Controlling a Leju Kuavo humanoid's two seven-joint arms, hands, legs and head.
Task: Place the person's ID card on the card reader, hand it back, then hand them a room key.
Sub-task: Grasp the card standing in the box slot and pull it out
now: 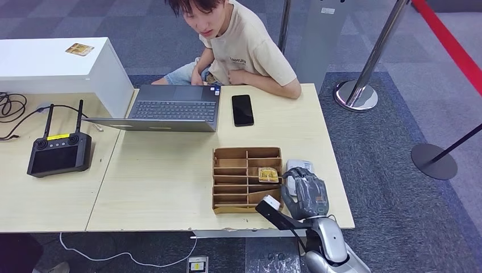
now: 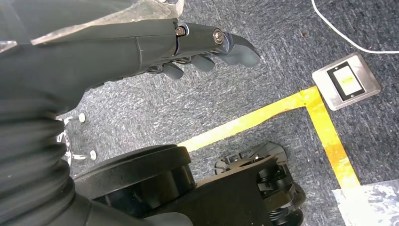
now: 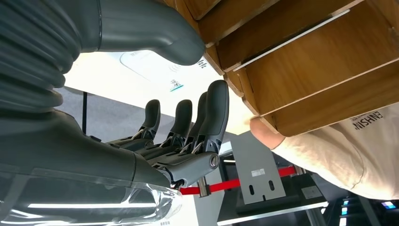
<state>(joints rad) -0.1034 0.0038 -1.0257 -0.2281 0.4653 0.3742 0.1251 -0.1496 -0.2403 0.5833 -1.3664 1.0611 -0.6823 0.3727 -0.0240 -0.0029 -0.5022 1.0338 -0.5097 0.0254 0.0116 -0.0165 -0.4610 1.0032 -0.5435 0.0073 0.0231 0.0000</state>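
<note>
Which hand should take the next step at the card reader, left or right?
Right. The right hand is already up at the table's right edge, over the white card reader beside the wooden organizer. The left hand hangs down over the carpet.

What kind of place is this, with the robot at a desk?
Probably a mock reception or check-in desk set up in a carpeted hall: a person sits across the table, a wooden card organizer stands beside a white card reader, and queue barrier posts stand behind.
</note>
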